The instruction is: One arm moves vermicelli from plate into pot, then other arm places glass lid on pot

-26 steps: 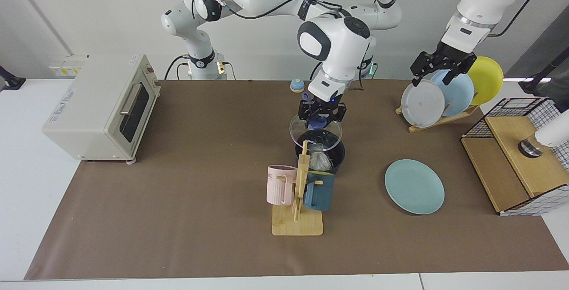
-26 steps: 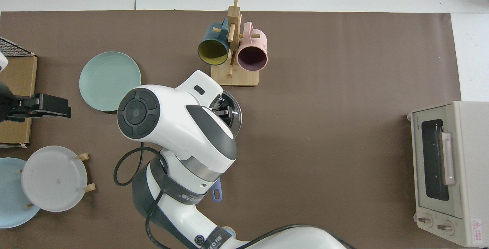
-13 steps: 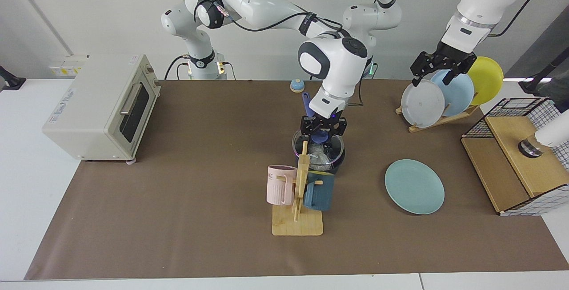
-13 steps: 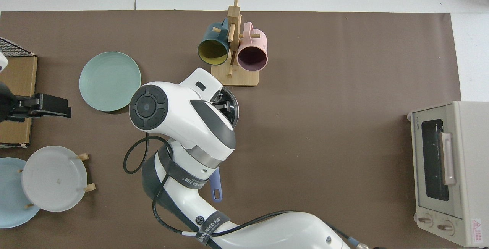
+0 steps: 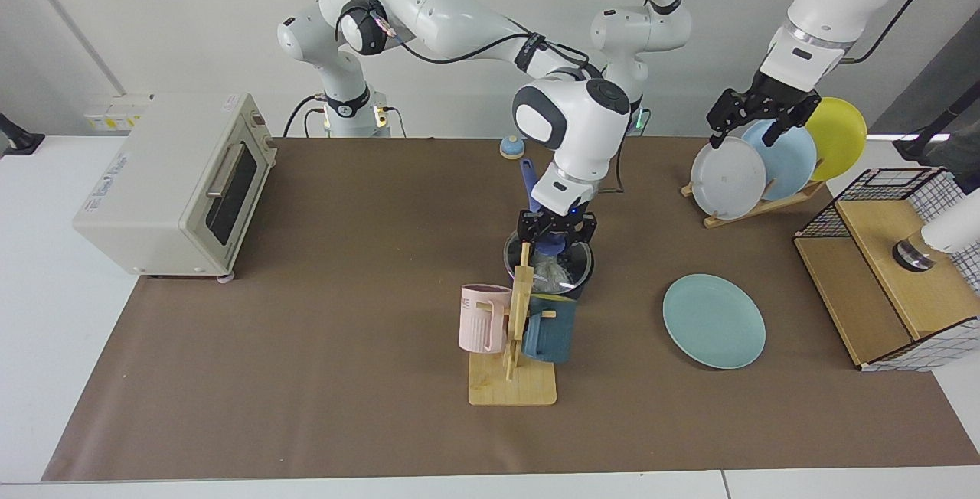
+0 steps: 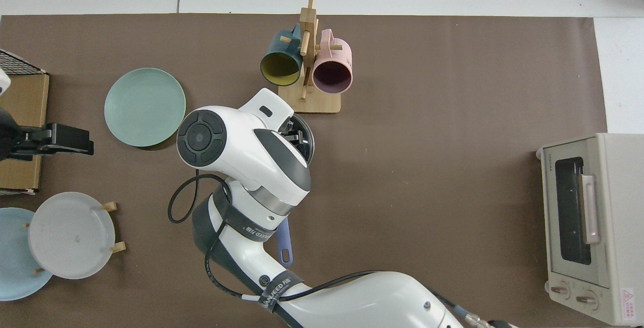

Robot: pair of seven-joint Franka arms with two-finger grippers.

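The right gripper (image 5: pixel 556 236) grips the blue knob of the glass lid (image 5: pixel 550 263), which sits on the pot (image 5: pixel 574 285) directly beneath it. The vermicelli (image 5: pixel 548 272) shows through the glass, inside. Beyond, the plate (image 5: pixel 713 321) lies bare. The left gripper (image 5: pixel 760 122) waits by the plate rack, fingers apart. Only letting go seems to remain.

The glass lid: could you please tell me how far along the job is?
Done: the plate is bare and the vermicelli lies in the pot. In hand: the right gripper holds the glass lid by its knob on the pot. Left: letting go. The left gripper waits by the plate rack.
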